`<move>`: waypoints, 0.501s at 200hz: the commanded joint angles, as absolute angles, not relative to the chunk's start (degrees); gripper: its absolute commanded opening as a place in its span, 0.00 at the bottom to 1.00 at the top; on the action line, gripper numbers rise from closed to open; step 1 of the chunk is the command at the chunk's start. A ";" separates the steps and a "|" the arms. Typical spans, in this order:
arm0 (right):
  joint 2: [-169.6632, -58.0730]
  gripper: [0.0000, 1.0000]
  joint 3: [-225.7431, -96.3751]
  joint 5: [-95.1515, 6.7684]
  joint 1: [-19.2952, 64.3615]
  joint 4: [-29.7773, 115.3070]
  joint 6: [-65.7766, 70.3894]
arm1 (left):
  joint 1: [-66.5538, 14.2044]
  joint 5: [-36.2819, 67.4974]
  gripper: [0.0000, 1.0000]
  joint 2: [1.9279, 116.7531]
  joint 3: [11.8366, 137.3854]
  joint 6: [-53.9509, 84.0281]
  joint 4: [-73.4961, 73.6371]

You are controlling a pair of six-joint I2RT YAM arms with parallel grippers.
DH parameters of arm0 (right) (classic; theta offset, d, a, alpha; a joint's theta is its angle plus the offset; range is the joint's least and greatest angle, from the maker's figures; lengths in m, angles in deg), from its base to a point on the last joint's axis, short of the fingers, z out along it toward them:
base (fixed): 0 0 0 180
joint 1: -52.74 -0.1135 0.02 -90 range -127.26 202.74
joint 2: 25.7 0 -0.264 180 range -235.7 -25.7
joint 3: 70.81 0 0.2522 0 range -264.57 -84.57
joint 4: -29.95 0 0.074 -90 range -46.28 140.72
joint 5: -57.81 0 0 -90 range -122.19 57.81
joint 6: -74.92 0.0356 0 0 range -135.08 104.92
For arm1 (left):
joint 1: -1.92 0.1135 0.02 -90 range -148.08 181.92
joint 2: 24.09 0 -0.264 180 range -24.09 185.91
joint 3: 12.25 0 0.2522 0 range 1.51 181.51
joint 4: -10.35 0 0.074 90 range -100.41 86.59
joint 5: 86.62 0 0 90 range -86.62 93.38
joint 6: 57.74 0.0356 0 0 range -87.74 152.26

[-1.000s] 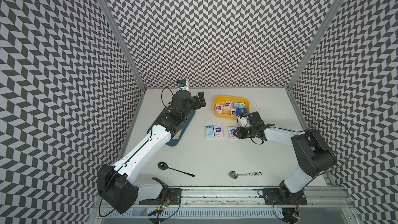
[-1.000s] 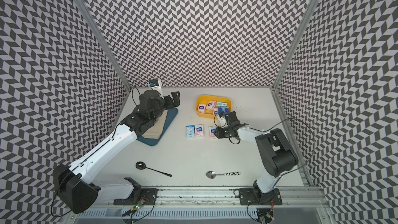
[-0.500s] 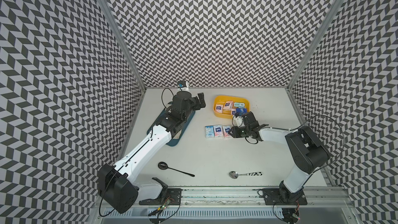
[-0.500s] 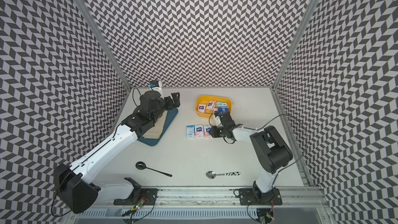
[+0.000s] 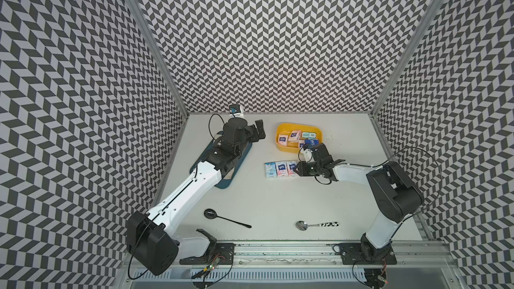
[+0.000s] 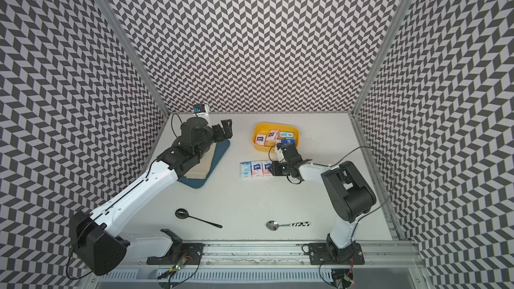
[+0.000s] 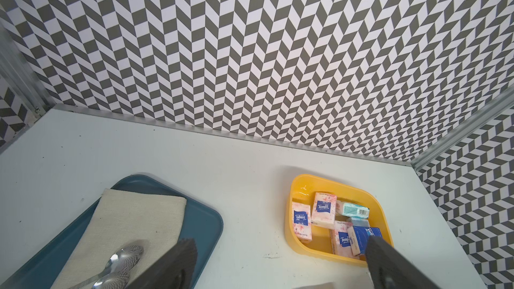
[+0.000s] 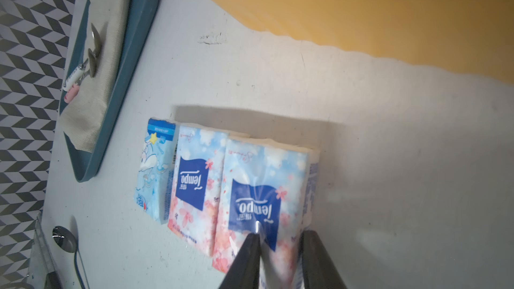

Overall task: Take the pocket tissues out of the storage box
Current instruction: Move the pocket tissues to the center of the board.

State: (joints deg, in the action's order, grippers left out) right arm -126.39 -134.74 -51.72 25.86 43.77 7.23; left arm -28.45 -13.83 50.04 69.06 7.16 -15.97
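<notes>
As the right gripper [image 8: 279, 234] clamped a pack [image 8: 256, 190] touching its neighbour [image 8: 194, 182], pulling back before release could drag both. Left gripper [image 7: 279, 246] gaped empty.

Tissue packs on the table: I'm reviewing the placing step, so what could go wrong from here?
The right gripper pinches only the end of the pink pack, which lies against the next pack; pulling away before opening could drag both askew.
The yellow box sits close beside that arm's wrist; reaching in for more could knock it.
</notes>
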 commanded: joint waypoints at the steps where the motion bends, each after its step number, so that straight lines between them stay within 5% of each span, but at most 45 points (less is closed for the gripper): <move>1: -126.25 0.32 -136.24 -50.94 25.49 43.67 7.47 | -28.76 -14.68 0.99 49.08 68.57 8.23 -15.25; 100: -123.36 0.47 -153.06 -34.59 28.42 54.70 3.69 | -28.75 -17.27 0.99 49.46 69.32 9.50 -15.41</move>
